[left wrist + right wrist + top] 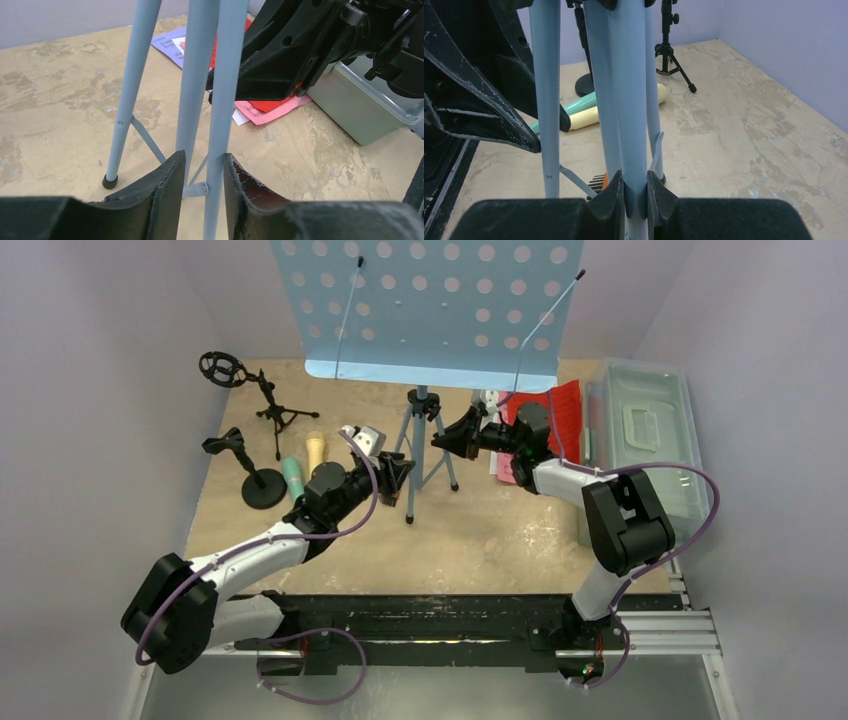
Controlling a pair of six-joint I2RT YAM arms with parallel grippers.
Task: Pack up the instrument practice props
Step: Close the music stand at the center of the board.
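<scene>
From above, the light-blue tripod (422, 405) stands near the middle of the tabletop, with its perforated tray (430, 300) high over it. The left gripper (400, 478) comes to the legs from the left side and the right gripper (445, 440) from the right. The grey tub (655, 440) lies along the right edge, and the red pages (568, 405) are just beside it. The two black microphone tripods (270, 405) stand toward the far left corner.

In the left wrist view the fingers (165, 195) are spread around one leg. The leg seems to touch one pad and there is a gap at the other, so it is not pinched. The purple page (172, 42) carries small print, too blurred to read, and the pink page (265, 112) shows none.

In the right wrist view the fingers (616, 190) are pressed onto one light-blue tube, though I cannot tell whether it is a leg or the centre post. The mint-green microphone (574, 107) and the yellow microphone (589, 117) lie behind. No brand or label is visible.

The step is probably folding the tripod legs. The right arm should keep the stand steady while the left closes fully and pushes the leg slowly inward. The tray sits high, so a quick push may tip the stand.
</scene>
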